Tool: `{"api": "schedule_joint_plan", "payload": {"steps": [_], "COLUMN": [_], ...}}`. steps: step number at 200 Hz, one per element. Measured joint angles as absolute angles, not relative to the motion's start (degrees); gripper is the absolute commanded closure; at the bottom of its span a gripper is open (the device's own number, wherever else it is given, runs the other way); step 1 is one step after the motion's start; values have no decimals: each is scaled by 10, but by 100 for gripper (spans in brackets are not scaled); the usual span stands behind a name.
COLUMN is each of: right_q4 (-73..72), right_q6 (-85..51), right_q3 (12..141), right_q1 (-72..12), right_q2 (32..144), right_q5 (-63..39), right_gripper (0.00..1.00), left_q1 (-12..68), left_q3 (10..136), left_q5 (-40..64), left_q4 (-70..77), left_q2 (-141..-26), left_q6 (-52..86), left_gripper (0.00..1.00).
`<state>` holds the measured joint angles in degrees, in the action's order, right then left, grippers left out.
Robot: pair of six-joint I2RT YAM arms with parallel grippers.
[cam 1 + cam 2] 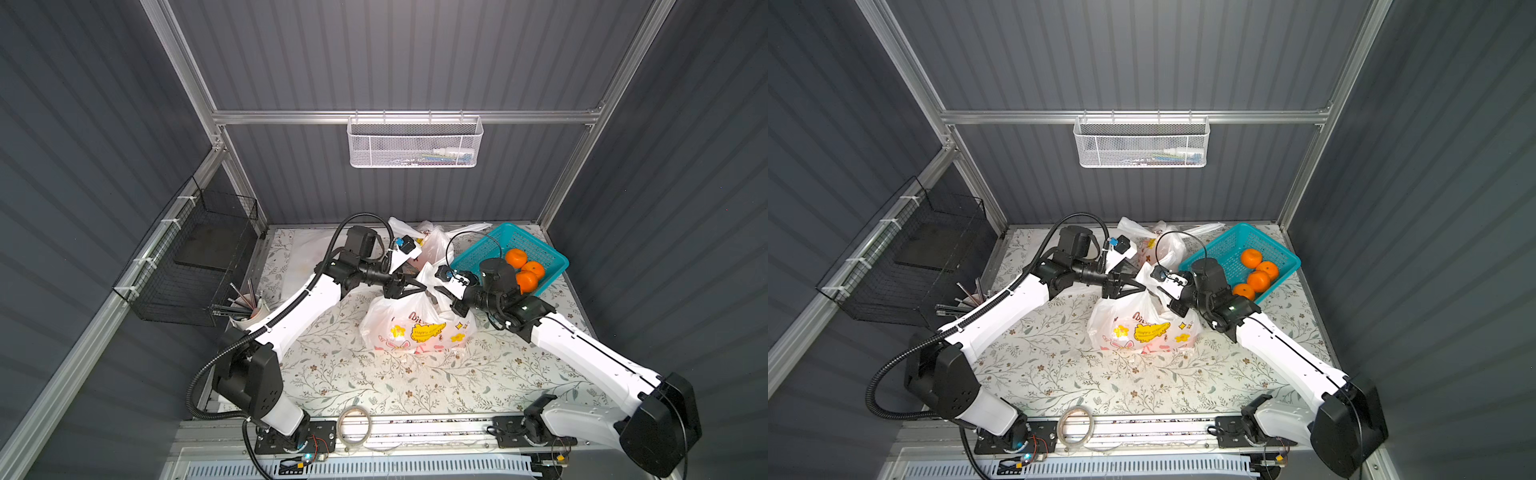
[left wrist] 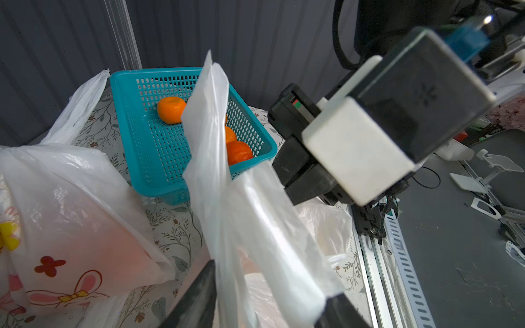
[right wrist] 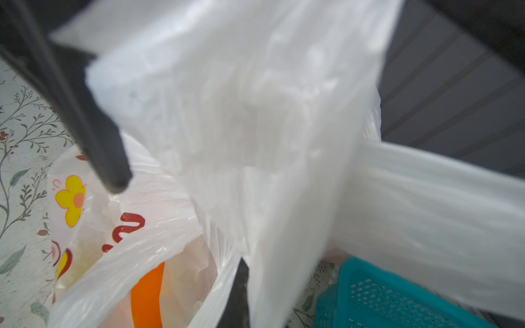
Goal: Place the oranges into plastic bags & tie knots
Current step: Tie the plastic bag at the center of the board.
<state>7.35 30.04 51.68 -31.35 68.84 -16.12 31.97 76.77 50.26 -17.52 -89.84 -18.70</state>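
A printed plastic bag sits mid-table with an orange showing through its open mouth. My right gripper is shut on one white handle strip, which stands up above the bag. My left gripper is open just left of it, and in the left wrist view the strip runs loosely between its spread fingers. Several loose oranges lie in the teal basket at the back right. A second filled bag rests behind. No knot is visible.
A black wire basket hangs on the left wall, with a white cup of pens beside it. A tape roll lies on the front rail. A white mesh basket hangs on the back wall.
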Motion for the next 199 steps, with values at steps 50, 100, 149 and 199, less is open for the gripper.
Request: {"api": "schedule_joint_plan", "payload": {"steps": [50,100,149,199], "right_q4": [73,78,81,72], "right_q6": [299,305,301,299], "right_q3": [526,524,511,494], "right_q1": [-319,-319,-297,-292], "right_q2": [692,675,602,604], "right_q5": [-149,-138,-176,-224], "right_gripper": [90,70,91,100], "left_q1": [323,323,323,323], "left_q3": [762,740,716,695], "left_q5": [503,477,460,430], "left_q4": [-159,-131,-118,-105], "left_q2": [-899,-894,-874,-847], "left_q6": [-164,-157,-154,-150], "left_gripper": [93,100,66,33]}}
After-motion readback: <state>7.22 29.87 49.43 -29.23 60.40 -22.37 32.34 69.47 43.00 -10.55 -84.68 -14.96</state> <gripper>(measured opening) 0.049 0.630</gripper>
